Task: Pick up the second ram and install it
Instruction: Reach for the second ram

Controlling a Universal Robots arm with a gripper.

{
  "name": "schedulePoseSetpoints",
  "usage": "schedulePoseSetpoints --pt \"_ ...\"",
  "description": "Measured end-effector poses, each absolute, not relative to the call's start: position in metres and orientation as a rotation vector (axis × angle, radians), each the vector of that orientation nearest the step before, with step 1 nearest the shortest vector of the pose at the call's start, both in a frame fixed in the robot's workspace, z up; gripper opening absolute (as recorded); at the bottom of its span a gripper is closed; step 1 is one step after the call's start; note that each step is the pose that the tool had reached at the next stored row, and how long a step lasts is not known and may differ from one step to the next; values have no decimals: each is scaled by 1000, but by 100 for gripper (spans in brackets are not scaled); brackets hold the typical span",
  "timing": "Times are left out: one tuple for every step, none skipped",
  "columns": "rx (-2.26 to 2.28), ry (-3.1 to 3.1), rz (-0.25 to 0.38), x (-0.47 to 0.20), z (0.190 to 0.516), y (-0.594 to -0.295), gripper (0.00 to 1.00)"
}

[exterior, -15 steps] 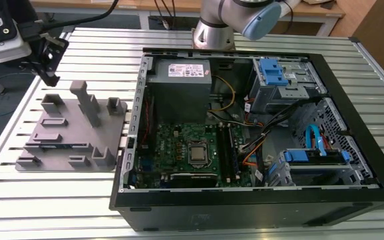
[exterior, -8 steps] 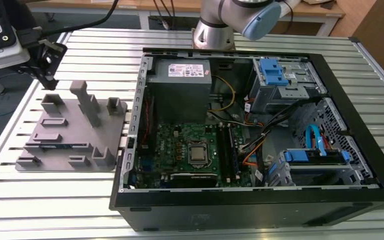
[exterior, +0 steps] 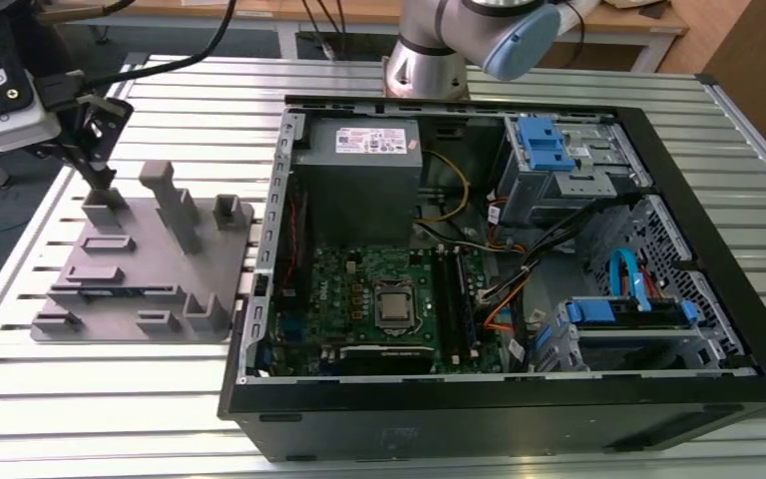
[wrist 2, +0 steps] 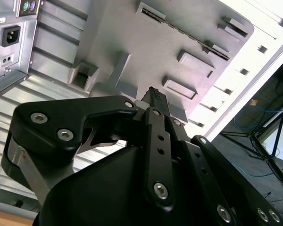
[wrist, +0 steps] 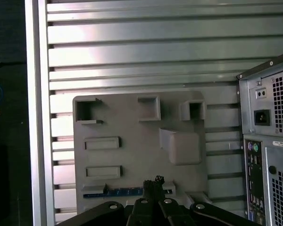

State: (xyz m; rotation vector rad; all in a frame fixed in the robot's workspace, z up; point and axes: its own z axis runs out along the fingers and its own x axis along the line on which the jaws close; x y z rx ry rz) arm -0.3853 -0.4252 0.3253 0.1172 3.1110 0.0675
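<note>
The second ram (exterior: pixel 117 292) stands on its long edge in a slot in the near part of the grey fixture block (exterior: pixel 144 269), its thin edge facing up. In the first wrist view the second ram (wrist: pixel 114 192) shows as a thin blue strip in the fixture block (wrist: pixel 141 141). My gripper (exterior: pixel 100 183) hangs over the far corner of the block at the exterior view's left, above the ram and apart from it. Its black fingers are shut with nothing between them, as both wrist views show the gripper (wrist: pixel 153 181) (wrist 2: pixel 153 92).
An open black computer case (exterior: pixel 517 399) lies at the exterior view's right of the fixture, with the green motherboard (exterior: pixel 370 299), power supply (exterior: pixel 363 160), cables and blue drive bays inside. Upright posts (exterior: pixel 171 205) rise from the fixture. The slatted metal table (exterior: pixel 117 399) carries both.
</note>
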Motion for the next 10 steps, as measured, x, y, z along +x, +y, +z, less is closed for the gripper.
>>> schedulePoseSetpoints --pt "117 3111 67 -386 323 -425 11" --pt "117 3111 67 -386 322 -425 11" --pt "117 3111 67 -386 320 -425 11" --pt "117 3111 67 -386 318 -426 11" --pt "118 3111 68 -386 316 -426 11" --pt "118 3112 67 -386 314 -426 11" --pt "118 3112 67 -386 312 -426 11" --pt "117 3112 67 -386 311 -426 11" --pt "117 3112 68 -386 309 -426 11" --pt "117 3112 68 -386 307 -426 11"
